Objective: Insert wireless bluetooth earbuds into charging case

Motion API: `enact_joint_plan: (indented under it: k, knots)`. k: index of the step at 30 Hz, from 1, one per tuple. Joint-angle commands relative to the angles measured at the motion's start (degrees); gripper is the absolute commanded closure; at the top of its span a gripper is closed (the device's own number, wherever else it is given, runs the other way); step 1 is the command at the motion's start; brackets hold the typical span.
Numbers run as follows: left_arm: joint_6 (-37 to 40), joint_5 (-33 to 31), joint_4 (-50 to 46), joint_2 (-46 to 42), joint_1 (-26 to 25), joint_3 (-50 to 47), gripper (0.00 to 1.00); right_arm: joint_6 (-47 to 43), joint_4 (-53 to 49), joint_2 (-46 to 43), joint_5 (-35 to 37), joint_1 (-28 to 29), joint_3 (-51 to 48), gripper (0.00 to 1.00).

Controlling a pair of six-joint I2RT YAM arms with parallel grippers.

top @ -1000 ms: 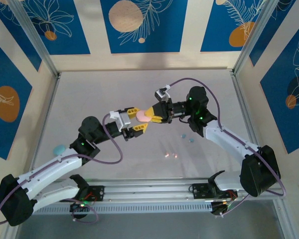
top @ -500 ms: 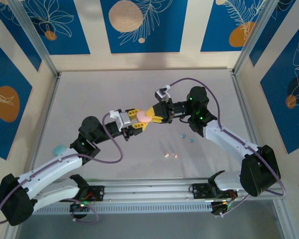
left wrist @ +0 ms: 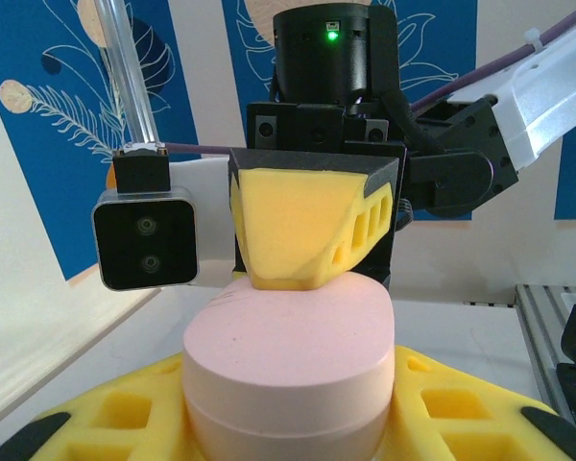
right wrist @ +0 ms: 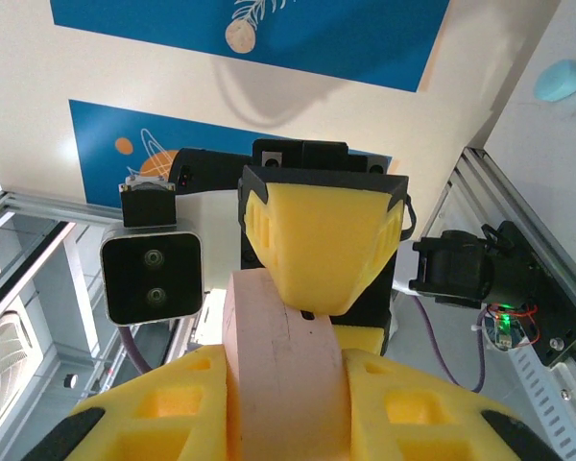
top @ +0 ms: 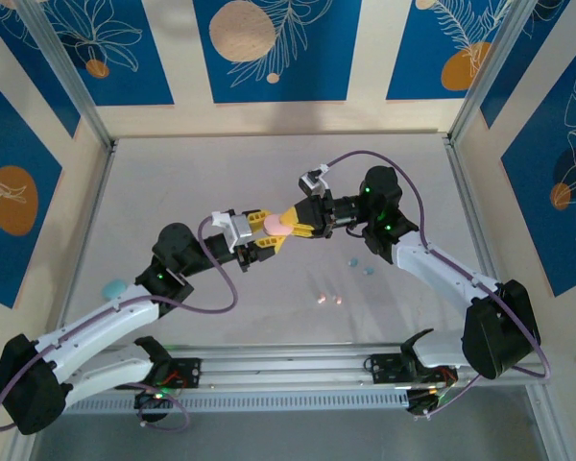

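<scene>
Pink plastic is gripped from two sides above the middle of the desk (top: pixel 173 192). The pink case (top: pixel 280 227) is clamped around its body by the left hand (top: pixel 266 232) and pinched across its flat faces by the right hand (top: pixel 291 225), so that it is seen edge-on from the right wrist, with a seam (right wrist: pixel 307 315) showing. This opposed hold is judged to be meant for passing the case from the right hand to the left; the case appears closed and nothing can be seated in it yet. The earbuds are seen lying on the desk near the right arm, a peach-pink pair (top: pixel 329 300) and a light blue pair (top: pixel 360 266), both well apart from the raised case. A blue case (top: pixel 113 287) is seen beside the left arm. The desk is pale grey and matte, fenced by aluminium posts (top: pixel 72 86) and walled by cream panels (top: pixel 269 48) printed with blue fields, white leaves and orange discs.
</scene>
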Motion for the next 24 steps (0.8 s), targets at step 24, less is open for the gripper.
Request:
enact_joint_plan:
  k: [24]
  knots:
    - [-2.7,1.8,-4.0,0.4,-0.3,2.4,0.78,-37.4,-48.1,-9.0,21.1,0.4,11.2,0.41]
